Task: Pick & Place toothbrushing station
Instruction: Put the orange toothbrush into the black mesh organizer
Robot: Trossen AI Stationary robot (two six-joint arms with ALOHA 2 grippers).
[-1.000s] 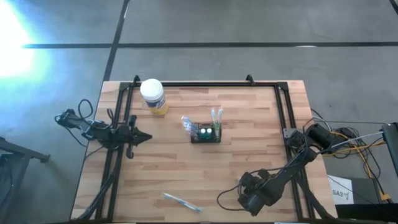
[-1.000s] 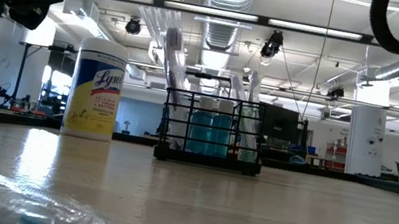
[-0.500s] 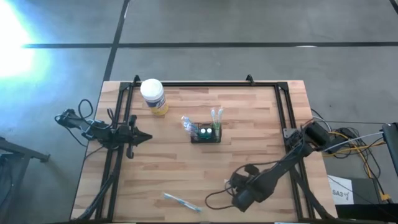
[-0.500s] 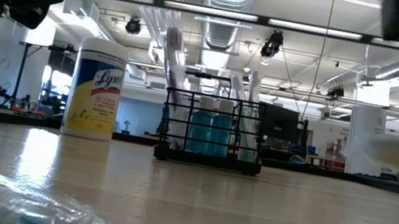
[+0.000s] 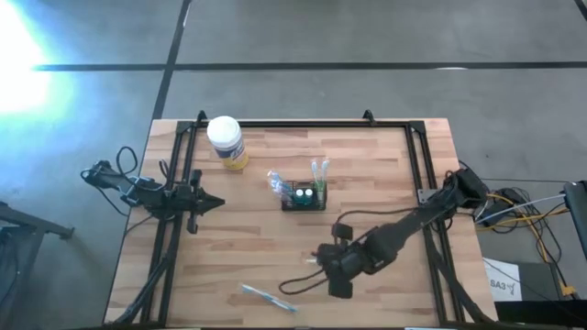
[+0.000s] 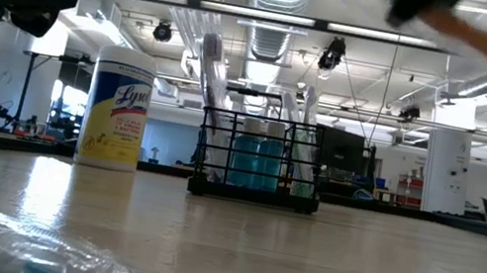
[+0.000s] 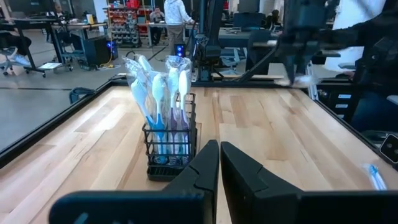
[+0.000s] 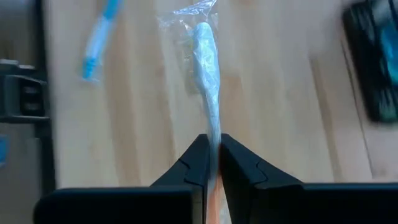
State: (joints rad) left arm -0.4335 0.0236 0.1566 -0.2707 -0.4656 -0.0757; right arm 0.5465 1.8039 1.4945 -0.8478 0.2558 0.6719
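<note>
While the right gripper (image 8: 212,163) travels above the tabletop (image 5: 385,174) between the near edge and the centre, its fingers are clamped on the handle of a plastic-wrapped toothbrush (image 8: 206,56), held lengthwise so the head points forward, presumably for lowering into a compartment. The toothbrushing station (image 5: 304,197), a black wire holder, stands upright near the tabletop's middle, already carrying several wrapped brushes whose heads rise above its rim. A second wrapped toothbrush (image 5: 268,297) lies flat near the front edge, within reach for a later pick. The white-lidded jar (image 5: 226,141) stands well apart, toward the far left corner. The left gripper (image 7: 219,163), fingers closed on nothing, waits at the left edge, facing the station.
</note>
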